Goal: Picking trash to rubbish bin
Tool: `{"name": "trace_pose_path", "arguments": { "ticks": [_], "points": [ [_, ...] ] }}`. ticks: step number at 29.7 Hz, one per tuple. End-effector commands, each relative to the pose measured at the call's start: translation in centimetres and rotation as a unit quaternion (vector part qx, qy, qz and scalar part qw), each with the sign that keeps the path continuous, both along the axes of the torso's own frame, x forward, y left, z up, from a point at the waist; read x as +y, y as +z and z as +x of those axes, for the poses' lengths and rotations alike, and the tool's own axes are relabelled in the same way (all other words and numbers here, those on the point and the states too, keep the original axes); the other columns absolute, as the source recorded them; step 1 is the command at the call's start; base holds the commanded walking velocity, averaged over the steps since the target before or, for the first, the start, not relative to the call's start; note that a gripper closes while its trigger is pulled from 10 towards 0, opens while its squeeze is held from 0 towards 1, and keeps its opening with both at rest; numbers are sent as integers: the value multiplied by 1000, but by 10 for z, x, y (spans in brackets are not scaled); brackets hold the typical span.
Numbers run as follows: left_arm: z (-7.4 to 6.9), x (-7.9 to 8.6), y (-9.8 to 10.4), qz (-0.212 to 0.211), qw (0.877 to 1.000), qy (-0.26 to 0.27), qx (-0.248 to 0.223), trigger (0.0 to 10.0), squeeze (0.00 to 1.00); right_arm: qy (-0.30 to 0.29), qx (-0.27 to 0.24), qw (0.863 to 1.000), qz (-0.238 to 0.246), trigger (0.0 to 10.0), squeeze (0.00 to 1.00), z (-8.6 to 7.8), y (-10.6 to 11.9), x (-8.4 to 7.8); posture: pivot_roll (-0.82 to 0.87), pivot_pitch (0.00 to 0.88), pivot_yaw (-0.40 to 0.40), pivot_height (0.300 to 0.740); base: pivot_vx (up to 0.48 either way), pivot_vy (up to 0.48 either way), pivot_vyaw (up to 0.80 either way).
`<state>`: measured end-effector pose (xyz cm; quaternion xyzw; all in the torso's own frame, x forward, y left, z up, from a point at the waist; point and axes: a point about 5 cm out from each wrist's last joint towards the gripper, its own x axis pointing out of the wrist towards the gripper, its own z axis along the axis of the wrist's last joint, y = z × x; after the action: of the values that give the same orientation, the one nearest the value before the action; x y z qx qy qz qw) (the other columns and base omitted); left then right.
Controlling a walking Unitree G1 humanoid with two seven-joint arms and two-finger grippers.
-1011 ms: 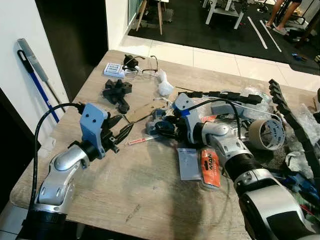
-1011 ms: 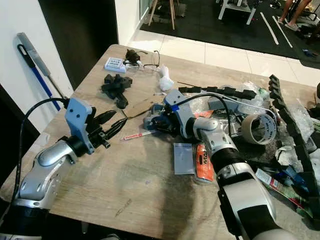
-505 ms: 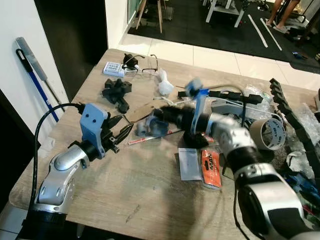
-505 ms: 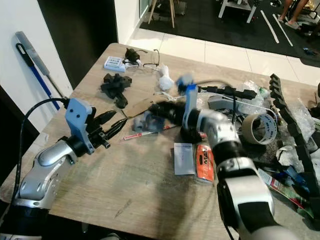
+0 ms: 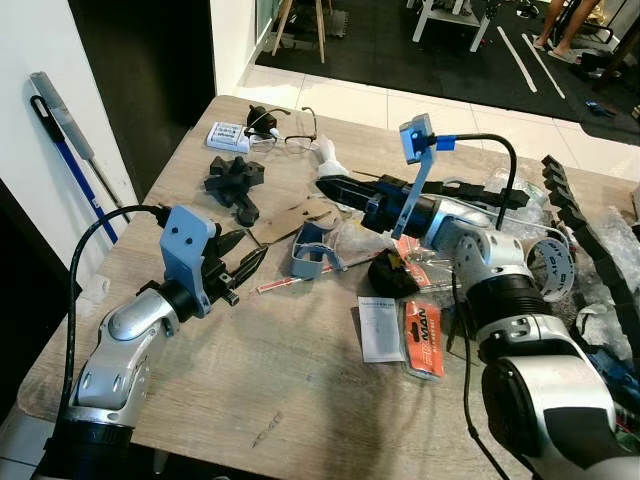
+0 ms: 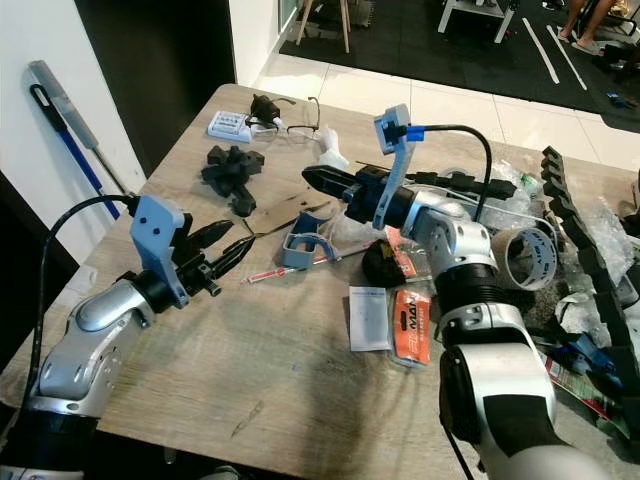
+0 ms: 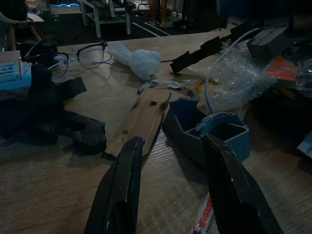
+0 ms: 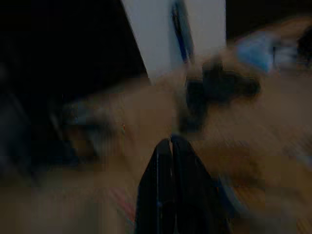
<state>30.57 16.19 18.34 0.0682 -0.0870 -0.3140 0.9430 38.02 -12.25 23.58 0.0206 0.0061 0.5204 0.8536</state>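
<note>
**Right gripper lifted empty over the clutter**

The right gripper (image 6: 318,180) hangs clenched on nothing. The left gripper (image 5: 243,258) waits released, near the blue plastic holder (image 5: 310,250) on the table (image 5: 300,380). A hasty sweep could scatter trash.

left tool (image 5: 243,262) spread, right tool (image 6: 312,178) closed — raised
</note>
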Motion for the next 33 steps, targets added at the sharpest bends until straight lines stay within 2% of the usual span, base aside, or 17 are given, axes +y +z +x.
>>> {"name": "trace_pose_path", "arguments": {
  "ticks": [1, 2, 3, 8, 13, 14, 18, 22, 23, 24, 25, 27, 28, 29, 30, 31, 33],
  "points": [
    [-2, -2, -2, 8, 1000, -9, 5, 10000, 0, -2, -1, 998, -56, 0, 0, -3, -18, -1, -29, 173, -80, 740, 0, 0, 0],
    [-2, -2, -2, 8, 1000, -10, 5, 10000, 0, -5, -16, 997, -77, 3451, 86, -4, -21, -1, -29, 173, -80, 740, 0, 0, 0],
    [-2, -2, -2, 9, 1000, -10, 6, 10000, 0, -12, -26, 995, -93, 10000, 1000, -3, -24, -1, -29, 173, -80, 740, 0, 0, 0],
    [-1, -3, -5, 18, 1000, -13, 12, 10000, 0, -14, -20, 991, -128, 10000, 1000, -4, -37, -2, -28, 174, -80, 740, 0, 0, 0],
    [-2, -3, -14, 40, 999, -10, 31, 10000, 0, -28, -30, 989, -140, 10000, 1000, -3, -39, -3, -29, 173, -83, 740, 0, 0, 0],
    [1, 2, -23, 69, 997, 15, 42, 10000, 0, -33, -34, 989, -142, 10000, 1000, -2, -38, -4, -29, 175, -86, 740, 0, 0, 0],
    [7, 11, -35, 105, 991, 64, 58, 10000, 0, -35, -39, 988, -143, 10000, 1000, -1, -37, -5, -34, 174, -86, 740, 0, 0, 0],
    [6, 8, -34, 67, 994, 51, 65, 10000, 0, -36, -41, 988, -142, 10000, 1000, -1, -37, -5, -32, 174, -87, 740, 0, 0, 0],
    [5, 6, -29, 46, 996, 47, 55, 10000, 0, -35, -41, 989, -139, 10000, 1000, -1, -36, -5, -35, 175, -88, 740, 0, 0, 0],
    [5, 6, -29, 46, 996, 47, 55, 10000, 0, -35, -41, 989, -139, 10000, 1000, -1, -36, -5, -35, 175, -88, 740, 0, 0, 0],
    [7, 7, -17, 5, 998, 56, 35, 10000, 0, -34, -41, 989, -137, 10000, 1000, -1, -35, -5, -35, 175, -88, 740, 0, 0, 0],
    [11, 10, 4, -52, 996, 70, 2, 10000, 0, -32, -41, 990, -133, 10000, 1000, 0, -33, -4, -35, 178, -90, 740, 0, 0, 0],
    [11, 10, 4, -52, 996, 70, 2, 10000, 0, -32, -41, 990, -133, 10000, 1000, 0, -33, -4, -35, 178, -90, 740, 0, 0, 0],
    [17, 18, 29, -94, 990, 95, -39, 10000, 0, -32, -42, 990, -131, 10000, 1000, 0, -31, -4, -37, 184, -94, 740, 0, 0, 0],
    [17, 18, 29, -94, 990, 95, -39, 10000, 0, -32, -42, 990, -131, 10000, 1000, 0, -31, -4, -37, 184, -94, 740, 0, 0, 0],
    [19, 23, 38, -105, 987, 108, -55, 10000, 0, -32, -42, 990, -130, 10000, 1000, 0, -31, -4, -37, 186, -94, 740, 0, 0, 0],
    [32, 49, 46, -54, 972, 223, -60, 10000, 0, -32, -43, 990, -131, 10000, 1000, 1, -30, -5, -37, 187, -94, 740, 0, 0, 0]
  ]
}}
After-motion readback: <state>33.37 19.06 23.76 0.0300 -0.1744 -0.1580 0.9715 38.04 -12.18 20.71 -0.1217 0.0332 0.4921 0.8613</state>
